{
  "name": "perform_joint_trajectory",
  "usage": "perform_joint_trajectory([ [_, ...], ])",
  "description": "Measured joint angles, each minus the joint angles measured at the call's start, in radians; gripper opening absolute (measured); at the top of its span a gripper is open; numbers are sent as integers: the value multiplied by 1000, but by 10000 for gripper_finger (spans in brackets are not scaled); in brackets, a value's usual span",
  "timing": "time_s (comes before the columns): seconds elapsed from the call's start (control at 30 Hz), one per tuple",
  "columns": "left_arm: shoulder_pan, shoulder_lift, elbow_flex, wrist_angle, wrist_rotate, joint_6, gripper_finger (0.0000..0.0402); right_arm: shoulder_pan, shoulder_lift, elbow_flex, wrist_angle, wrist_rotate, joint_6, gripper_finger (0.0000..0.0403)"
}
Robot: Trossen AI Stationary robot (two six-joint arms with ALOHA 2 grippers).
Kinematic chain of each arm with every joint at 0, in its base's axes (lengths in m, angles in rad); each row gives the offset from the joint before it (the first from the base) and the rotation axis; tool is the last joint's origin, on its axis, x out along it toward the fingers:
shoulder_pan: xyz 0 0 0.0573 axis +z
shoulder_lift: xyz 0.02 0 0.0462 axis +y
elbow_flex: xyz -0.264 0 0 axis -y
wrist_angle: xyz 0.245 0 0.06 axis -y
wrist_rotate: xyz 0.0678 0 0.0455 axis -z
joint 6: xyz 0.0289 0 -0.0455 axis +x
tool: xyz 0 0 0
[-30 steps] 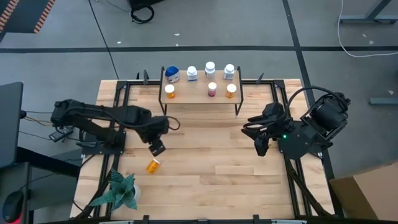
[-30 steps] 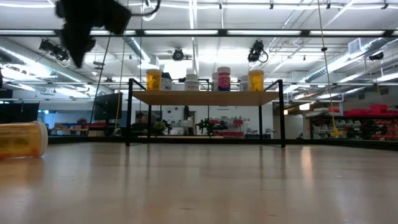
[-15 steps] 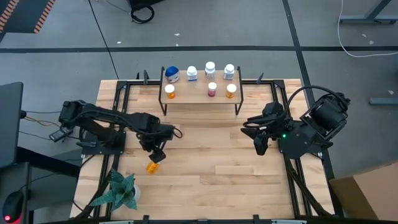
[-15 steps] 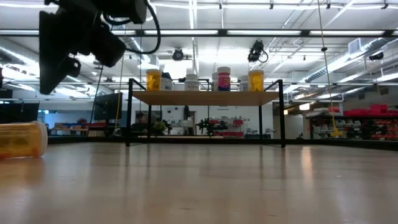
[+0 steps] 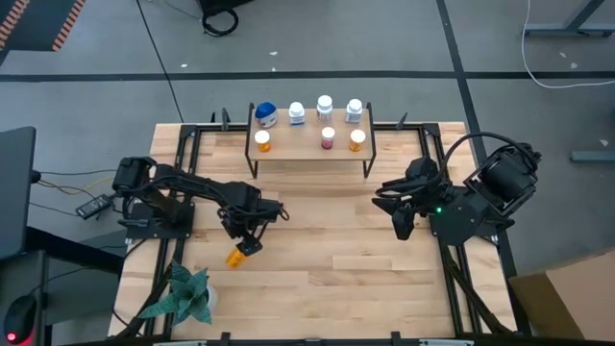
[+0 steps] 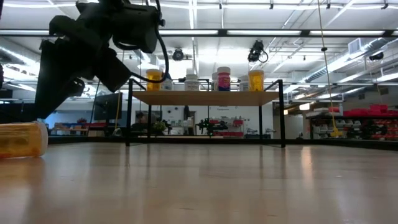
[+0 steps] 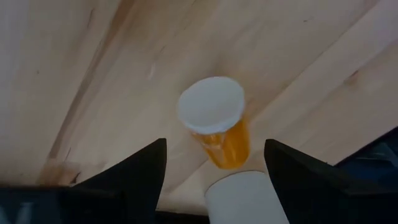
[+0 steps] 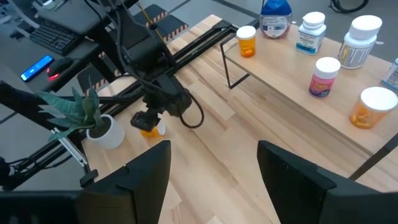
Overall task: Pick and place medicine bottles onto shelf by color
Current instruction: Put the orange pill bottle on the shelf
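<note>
The left gripper has swung down over the orange bottle lying at the lower left of the tabletop, fingers spread either side of its white cap, so a grasp looks imminent; the right gripper waits open, and seven bottles already stand on the shelf.

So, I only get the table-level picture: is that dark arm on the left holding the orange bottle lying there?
Observer: No. The left tool hangs just above the orange bottle, open, with a finger on either side and not touching it.
Visitor: Is there a second arm?
Observer: Yes. The right tool sits open and empty over the table's right side.
Visitor: How many bottles are up on the shelf?
Observer: Seven stand on the shelf, four in the back row and three in front.
</note>
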Motion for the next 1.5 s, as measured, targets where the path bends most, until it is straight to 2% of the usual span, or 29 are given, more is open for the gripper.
perform_joint_trajectory([
  [0.97,-3,131,0,25,30,13,277,0,0,0,0,0,-19,247],
  [1.5,-3,131,0,53,30,27,277,0,0,0,0,0,-28,247],
])
